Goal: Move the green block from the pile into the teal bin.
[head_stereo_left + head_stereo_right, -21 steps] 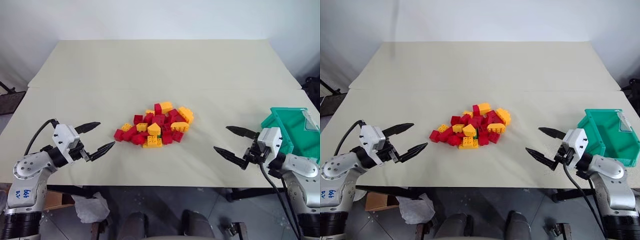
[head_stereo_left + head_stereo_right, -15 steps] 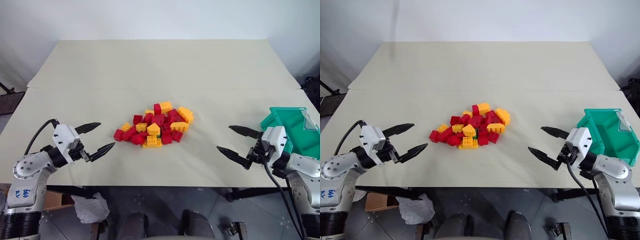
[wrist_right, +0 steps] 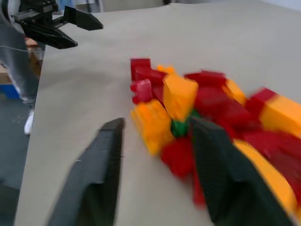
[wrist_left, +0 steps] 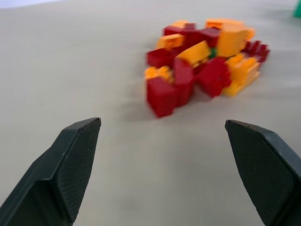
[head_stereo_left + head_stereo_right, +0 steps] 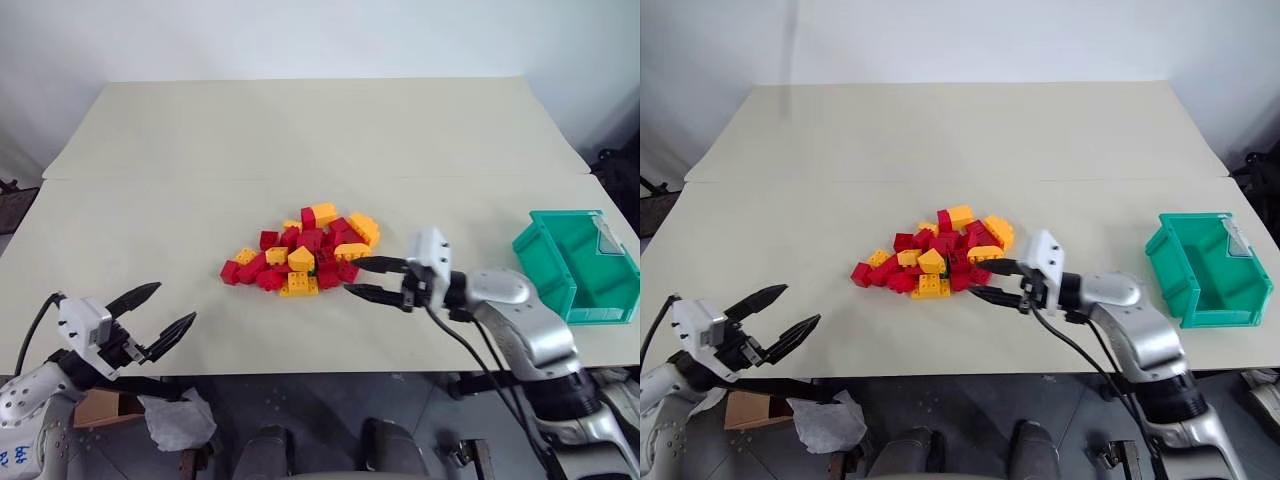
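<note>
At the table's near edge, both grippers empty, the green block not yet picked.

Nearest, the left gripper [image 5: 150,312] hangs at the near left corner of the table [image 5: 300,140], its jaws spread and holding nothing, well apart from the pile [image 5: 300,252]. Further in, the right gripper [image 5: 372,279] reaches level toward the pile's near right side, jaws parted with nothing between them; its fingertips sit just beside the outer red bricks [image 5: 345,270]. The green block [image 3: 180,126] is wedged low among the red and yellow-orange bricks [image 3: 179,95] on that same side, a sliver of green showing between the right gripper's fingers in the right wrist view. Off at the right edge stands the teal bin [image 5: 560,275], with no brick visible inside. By my judgement the task is at the approach: grasp, lift, carry and drop all remain.
</note>
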Robot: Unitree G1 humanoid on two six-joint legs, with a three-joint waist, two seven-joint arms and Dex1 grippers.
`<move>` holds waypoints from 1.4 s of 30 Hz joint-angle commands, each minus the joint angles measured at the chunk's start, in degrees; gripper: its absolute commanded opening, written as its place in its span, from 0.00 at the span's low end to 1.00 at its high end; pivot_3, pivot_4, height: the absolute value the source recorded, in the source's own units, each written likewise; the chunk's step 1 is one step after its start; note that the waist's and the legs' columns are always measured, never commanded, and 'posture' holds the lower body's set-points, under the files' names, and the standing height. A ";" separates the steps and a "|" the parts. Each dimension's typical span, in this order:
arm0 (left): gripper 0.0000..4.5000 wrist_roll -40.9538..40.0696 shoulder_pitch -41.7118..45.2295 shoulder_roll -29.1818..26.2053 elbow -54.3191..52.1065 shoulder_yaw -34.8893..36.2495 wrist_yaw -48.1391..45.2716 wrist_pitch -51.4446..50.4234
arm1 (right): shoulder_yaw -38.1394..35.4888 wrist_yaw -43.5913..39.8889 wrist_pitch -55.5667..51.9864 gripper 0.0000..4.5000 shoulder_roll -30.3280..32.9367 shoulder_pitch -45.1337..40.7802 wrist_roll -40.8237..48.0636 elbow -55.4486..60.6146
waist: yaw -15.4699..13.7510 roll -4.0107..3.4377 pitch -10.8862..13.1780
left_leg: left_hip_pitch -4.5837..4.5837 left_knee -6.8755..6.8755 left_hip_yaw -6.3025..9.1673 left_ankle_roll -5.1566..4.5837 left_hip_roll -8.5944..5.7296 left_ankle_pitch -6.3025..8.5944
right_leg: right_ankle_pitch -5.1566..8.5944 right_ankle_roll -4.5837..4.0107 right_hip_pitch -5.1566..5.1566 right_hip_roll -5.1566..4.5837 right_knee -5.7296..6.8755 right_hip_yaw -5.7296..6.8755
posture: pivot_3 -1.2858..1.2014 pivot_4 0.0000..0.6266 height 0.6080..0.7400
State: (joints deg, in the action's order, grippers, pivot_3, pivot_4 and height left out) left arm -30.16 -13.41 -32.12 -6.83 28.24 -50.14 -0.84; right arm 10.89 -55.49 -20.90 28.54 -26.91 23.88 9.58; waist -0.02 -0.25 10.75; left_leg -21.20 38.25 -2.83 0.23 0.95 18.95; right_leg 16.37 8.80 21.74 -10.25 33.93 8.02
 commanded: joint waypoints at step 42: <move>1.00 -3.87 -2.75 1.30 -16.57 -3.54 2.67 -4.40 | 10.67 -4.18 6.92 0.01 -10.68 -12.44 -20.83 -20.54 | 1.66 0.14 -0.09 | -0.08 -0.06 -0.52 0.09 0.09 0.10 | 0.00 -0.01 0.73 0.05 0.64 -0.50 | 0.52 0.24 1.00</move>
State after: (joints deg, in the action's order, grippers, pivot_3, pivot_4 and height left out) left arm -33.62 -15.67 -30.46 -21.83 23.70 -47.68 -5.65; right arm 22.15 -58.86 -12.56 15.88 -40.89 3.37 -11.60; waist 1.64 -0.11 10.66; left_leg -21.28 38.21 -3.35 0.31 1.03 19.05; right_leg 16.37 8.78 22.46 -10.21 34.56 7.52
